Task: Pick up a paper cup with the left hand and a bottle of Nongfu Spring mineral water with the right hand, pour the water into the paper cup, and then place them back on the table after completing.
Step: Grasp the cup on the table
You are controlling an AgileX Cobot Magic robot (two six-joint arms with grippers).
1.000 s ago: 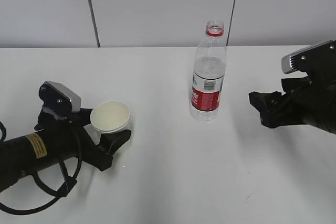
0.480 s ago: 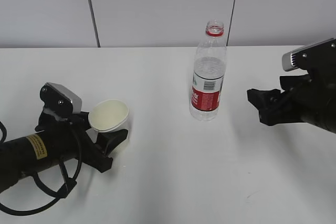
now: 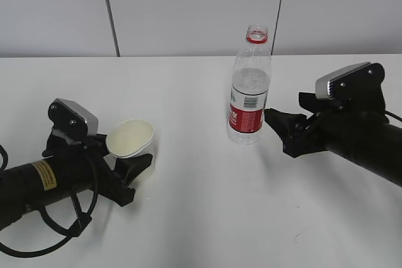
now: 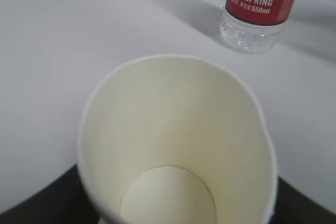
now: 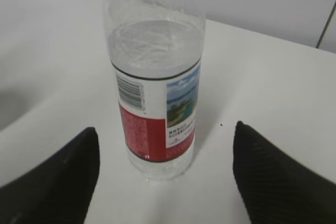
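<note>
My left gripper is shut on a white paper cup, held tilted just above the white table at the left. In the left wrist view the empty cup fills the frame, with black fingers at both lower corners. The uncapped Nongfu Spring bottle, with a red label, stands upright at the centre, about two-thirds full of water. My right gripper is open and empty just right of the bottle. In the right wrist view its fingers flank the bottle without touching.
A pale panelled wall runs behind the table's far edge. The bottle's base also shows at the top of the left wrist view. Black cables loop under the left arm.
My right gripper has moved left, up to the bottle, still open. My left gripper has tilted the cup slightly and barely shifted.
</note>
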